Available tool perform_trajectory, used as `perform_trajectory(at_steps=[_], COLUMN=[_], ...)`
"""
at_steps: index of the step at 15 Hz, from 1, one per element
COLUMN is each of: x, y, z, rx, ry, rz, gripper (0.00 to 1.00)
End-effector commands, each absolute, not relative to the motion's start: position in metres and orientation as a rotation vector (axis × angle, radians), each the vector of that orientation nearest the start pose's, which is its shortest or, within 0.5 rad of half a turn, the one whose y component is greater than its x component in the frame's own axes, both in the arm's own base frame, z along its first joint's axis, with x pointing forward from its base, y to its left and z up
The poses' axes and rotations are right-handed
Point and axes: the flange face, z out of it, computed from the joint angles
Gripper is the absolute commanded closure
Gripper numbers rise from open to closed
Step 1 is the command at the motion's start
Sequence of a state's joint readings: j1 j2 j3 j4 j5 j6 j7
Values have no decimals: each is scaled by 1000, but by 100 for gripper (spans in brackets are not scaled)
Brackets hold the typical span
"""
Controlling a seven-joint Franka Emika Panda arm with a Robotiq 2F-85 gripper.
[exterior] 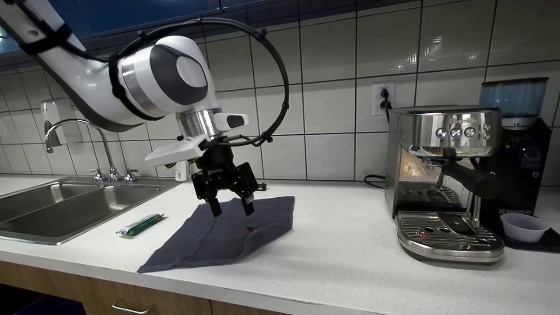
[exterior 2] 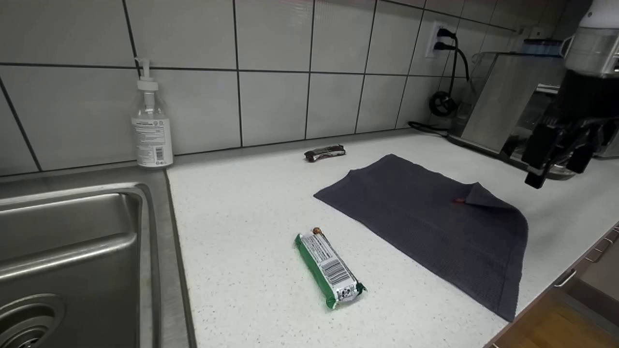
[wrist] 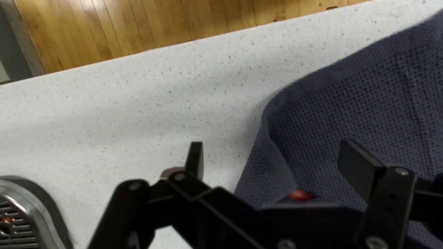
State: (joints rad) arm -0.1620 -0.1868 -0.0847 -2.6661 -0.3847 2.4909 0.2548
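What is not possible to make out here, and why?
Counter beneath the towel, all views: hidden by cloth.
Full lettering of red tag, wrist view: too small.
Fine print on green wrapped bar, in an exterior view: blurred.
Sink drain, in an exterior view: cut off by left and bottom edges.

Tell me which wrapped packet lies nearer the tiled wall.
The dark brown packet, close to the wall; the green-and-white packet lies much farther out.
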Motion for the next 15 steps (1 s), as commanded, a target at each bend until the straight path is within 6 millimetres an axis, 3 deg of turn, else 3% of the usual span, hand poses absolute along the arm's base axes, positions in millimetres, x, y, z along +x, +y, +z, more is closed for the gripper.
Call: perform_trajectory(at_steps=[1,15], x=[411,442], y=[-101,-98], z=[286,243], rx=[-3390,-3464], ry=[364,439], rz=[-8,104], gripper=[0,0])
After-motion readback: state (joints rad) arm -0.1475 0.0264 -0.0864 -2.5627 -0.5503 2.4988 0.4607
